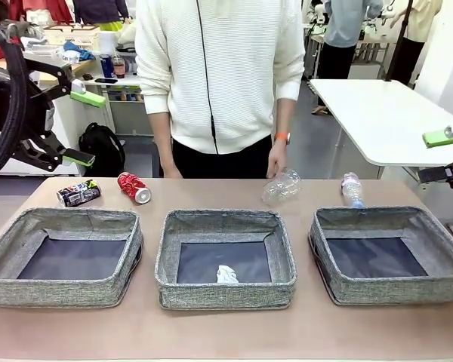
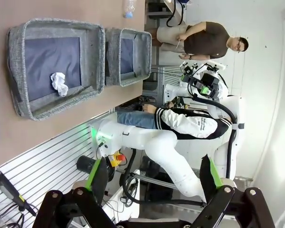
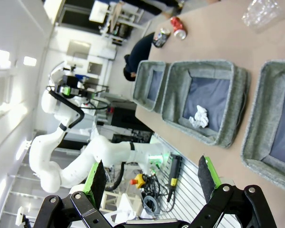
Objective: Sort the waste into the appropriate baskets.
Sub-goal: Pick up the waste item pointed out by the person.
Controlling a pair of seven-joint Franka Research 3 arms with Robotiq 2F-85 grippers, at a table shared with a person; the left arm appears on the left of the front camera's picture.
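Dark can (image 1: 78, 194), white print illegible

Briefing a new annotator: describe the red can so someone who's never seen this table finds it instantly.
On the tan table, look along the far edge, just behind the leftmost grey basket. Two cans lie on their sides there. The red drink can is the right-hand one, bright red with a silver end, beside a dark multicoloured can.

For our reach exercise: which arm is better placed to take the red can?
Probably left: the red can lies near the open left pincer; the right pincer hangs at the opposite side.
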